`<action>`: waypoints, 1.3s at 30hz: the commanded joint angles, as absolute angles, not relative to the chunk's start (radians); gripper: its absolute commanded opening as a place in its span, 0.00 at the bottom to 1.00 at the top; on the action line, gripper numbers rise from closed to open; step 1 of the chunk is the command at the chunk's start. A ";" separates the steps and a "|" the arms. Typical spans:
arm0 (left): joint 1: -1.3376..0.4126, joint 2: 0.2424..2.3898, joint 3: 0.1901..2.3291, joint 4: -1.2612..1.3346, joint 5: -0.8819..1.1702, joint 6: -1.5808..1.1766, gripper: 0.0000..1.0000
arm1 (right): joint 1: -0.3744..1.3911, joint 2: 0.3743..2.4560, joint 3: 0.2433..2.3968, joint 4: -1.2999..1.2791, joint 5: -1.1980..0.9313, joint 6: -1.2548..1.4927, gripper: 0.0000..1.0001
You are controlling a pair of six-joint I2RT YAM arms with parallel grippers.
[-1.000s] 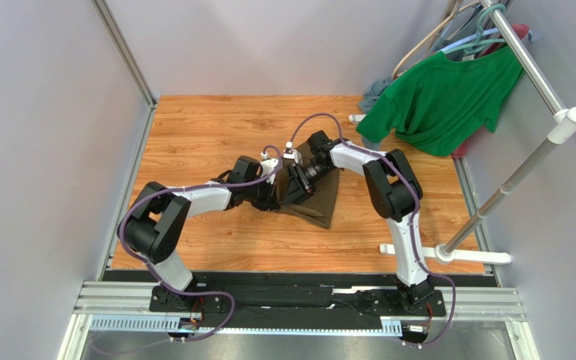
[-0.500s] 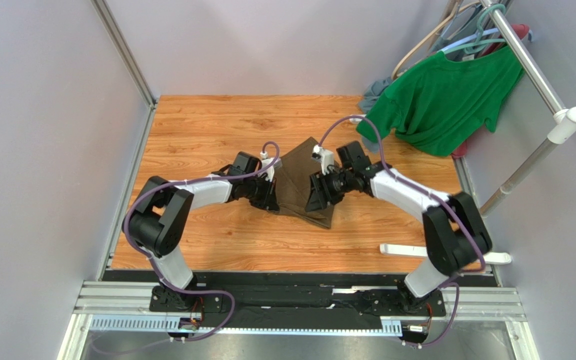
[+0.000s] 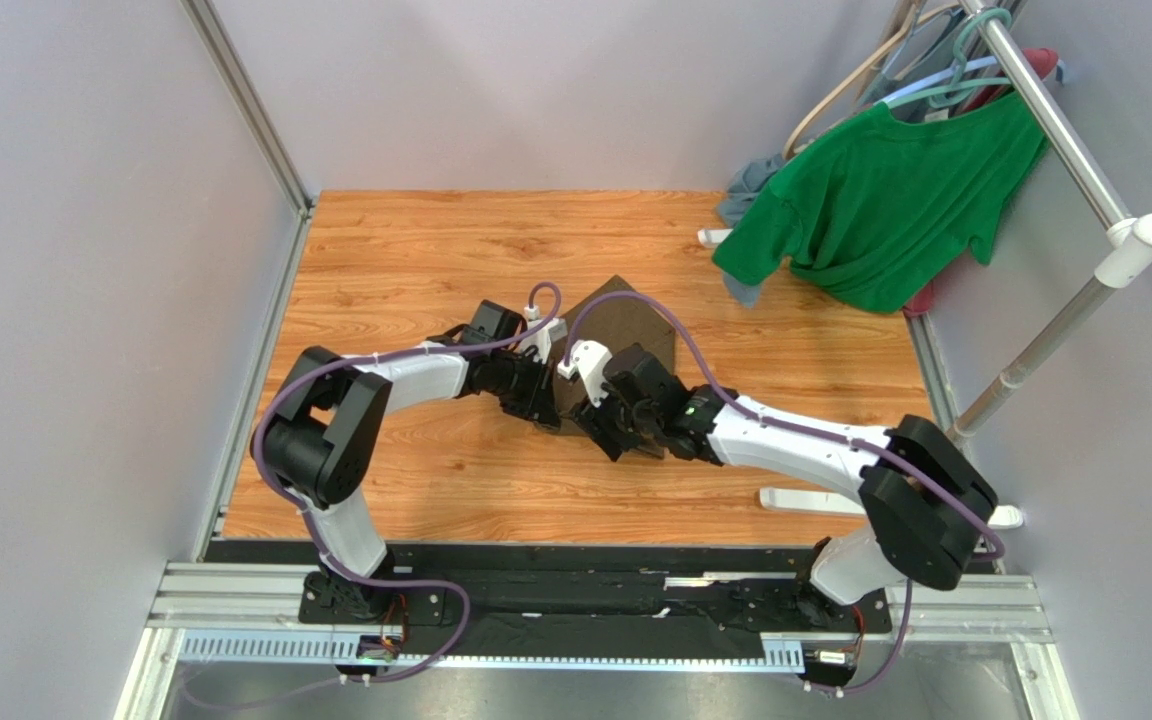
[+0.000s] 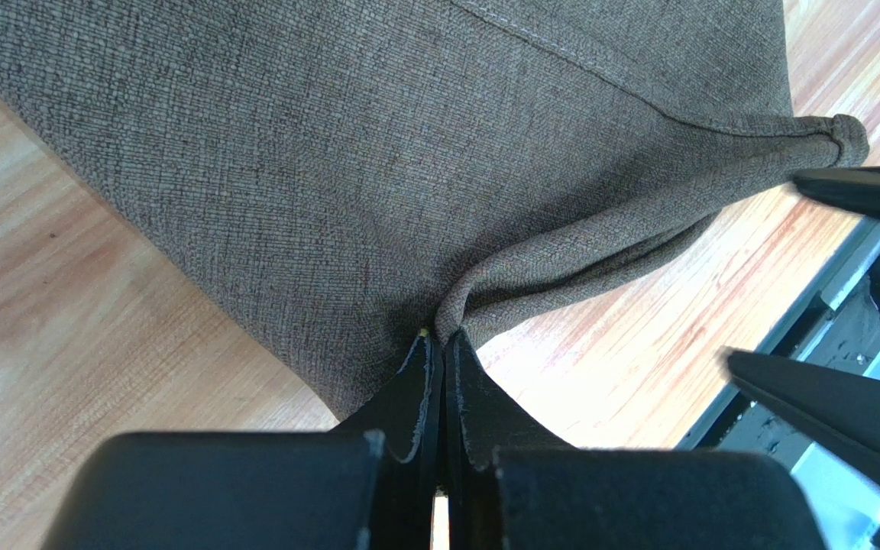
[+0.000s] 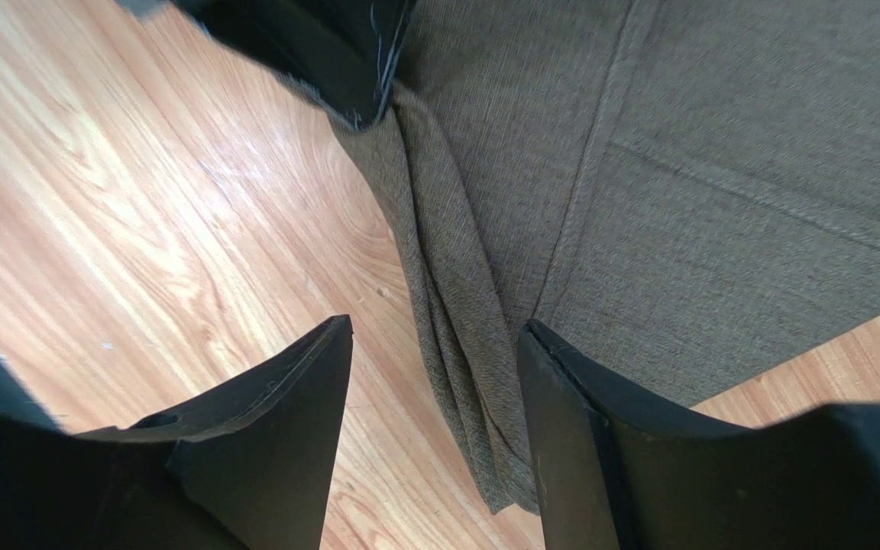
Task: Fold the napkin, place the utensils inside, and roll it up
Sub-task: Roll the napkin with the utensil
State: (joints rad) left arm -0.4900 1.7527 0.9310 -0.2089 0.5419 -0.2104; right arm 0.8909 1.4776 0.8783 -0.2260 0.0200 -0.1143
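The olive-brown napkin lies folded mid-table, mostly covered by both wrists in the top view. My left gripper is shut on the napkin's left edge, and the cloth puckers at its tips. My right gripper hovers open at the near corner of the napkin. The layered fold edge lies between the right gripper's fingers, nothing gripped. From the right wrist, the left gripper's tips show at the top. The utensils are out of view.
A bright green T-shirt hangs from a metal rack pole at the back right, with a grey-blue garment beside it. The rack's white foot lies near the right arm. Grey walls close both sides.
My right gripper has turned and shifted a little over the napkin, its jaws spreading wider. The left gripper has stayed shut on the napkin's edge.
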 commanded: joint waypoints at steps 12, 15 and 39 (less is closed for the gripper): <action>-0.469 1.781 0.966 -0.282 0.545 -0.209 0.00 | 0.991 1.577 0.876 -0.230 0.237 -0.184 0.58; -0.466 1.782 0.966 -0.281 0.543 -0.210 0.00 | 0.994 1.585 0.862 -0.233 0.277 -0.169 0.56; -0.431 1.703 0.963 -0.252 0.589 -0.259 0.24 | 0.977 1.746 0.963 -0.411 0.169 -0.078 0.00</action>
State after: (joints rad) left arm -0.4500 1.7737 0.9531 -0.2451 0.5861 -0.2367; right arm 0.9920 1.7023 0.9340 -0.3225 0.3080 -0.1181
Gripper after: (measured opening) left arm 0.138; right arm 0.022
